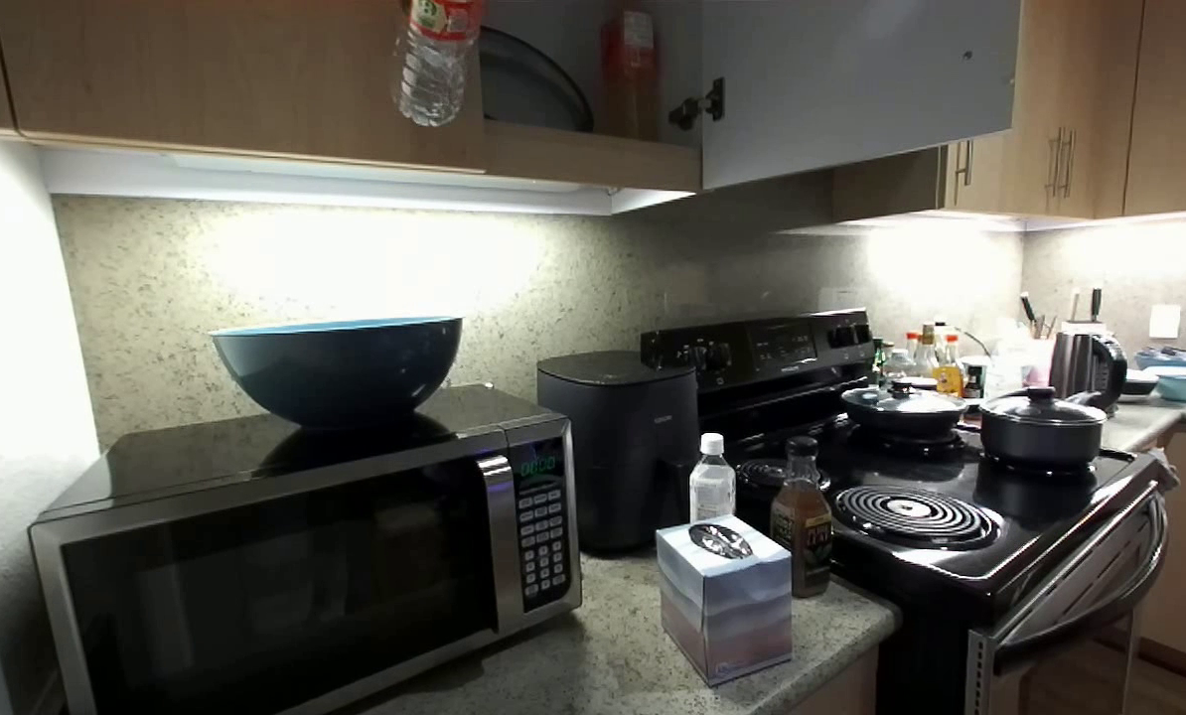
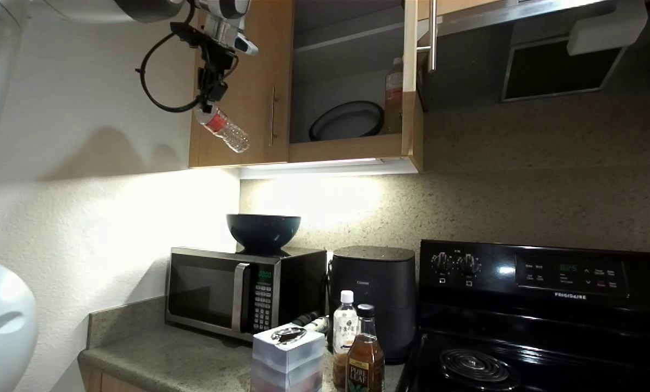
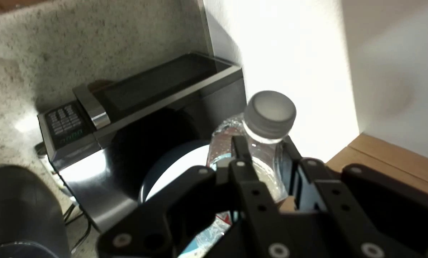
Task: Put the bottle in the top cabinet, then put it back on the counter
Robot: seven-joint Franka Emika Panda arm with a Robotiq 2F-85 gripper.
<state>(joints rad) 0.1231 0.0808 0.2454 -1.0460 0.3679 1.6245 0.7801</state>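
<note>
The bottle, clear with a red band, hangs tilted in the air in front of the top cabinet's closed door in both exterior views (image 1: 432, 84) (image 2: 226, 132). My gripper (image 2: 206, 108) is shut on it near its cap end. In the wrist view the bottle's pale cap (image 3: 270, 114) sticks out past my fingertips (image 3: 265, 147); my fingers hide part of its body. The top cabinet (image 1: 255, 89) (image 2: 345, 147) has one door closed and one open, showing its shelf. The counter (image 1: 593, 636) (image 2: 194, 348) is far below the bottle and also shows in the wrist view (image 3: 92, 43).
Inside the cabinet stand a dark round lid (image 2: 347, 121) and a red-labelled bottle (image 2: 393, 98). The open door (image 1: 851, 79) juts outward. Below are a microwave (image 1: 285, 586) bearing a bowl (image 1: 345, 372), an air fryer (image 1: 618, 457), a tissue box (image 1: 727, 606) and two bottles.
</note>
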